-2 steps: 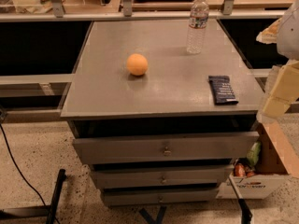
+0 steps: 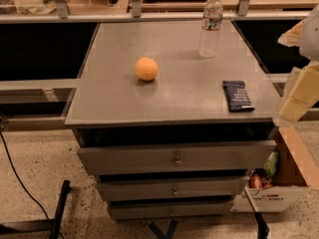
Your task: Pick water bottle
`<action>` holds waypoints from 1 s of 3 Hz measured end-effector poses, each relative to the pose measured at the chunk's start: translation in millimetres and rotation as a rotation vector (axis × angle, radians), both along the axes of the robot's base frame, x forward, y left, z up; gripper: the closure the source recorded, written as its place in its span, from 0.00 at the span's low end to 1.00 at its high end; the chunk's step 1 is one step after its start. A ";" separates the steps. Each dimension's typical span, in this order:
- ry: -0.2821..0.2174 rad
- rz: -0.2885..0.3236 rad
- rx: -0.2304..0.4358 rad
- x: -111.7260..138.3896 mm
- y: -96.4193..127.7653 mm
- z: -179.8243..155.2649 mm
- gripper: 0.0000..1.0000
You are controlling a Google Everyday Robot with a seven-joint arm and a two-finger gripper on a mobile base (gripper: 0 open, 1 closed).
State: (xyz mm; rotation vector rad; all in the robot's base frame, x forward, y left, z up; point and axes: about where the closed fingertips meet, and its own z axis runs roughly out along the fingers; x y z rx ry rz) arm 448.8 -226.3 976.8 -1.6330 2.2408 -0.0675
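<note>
The water bottle stands upright at the far right of the grey cabinet top. It is clear plastic with a white cap, a ribbed body and a dark red-and-white label band. An orange ball lies left of centre, well apart from the bottle. My gripper shows as cream-coloured parts at the right edge of the view, beside the cabinet's right front corner, far from the bottle and holding nothing that I can see.
A dark snack packet lies flat near the top's right front edge. The cabinet has three drawers, slightly open. A cardboard box of items sits on the floor to the right. A railing runs behind the cabinet.
</note>
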 end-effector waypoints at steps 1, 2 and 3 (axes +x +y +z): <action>-0.046 0.005 0.061 35.7 -12.5 -1.6 0.00; -0.140 0.036 0.116 79.1 -22.1 6.9 0.00; -0.244 0.038 0.179 110.8 -26.5 11.8 0.00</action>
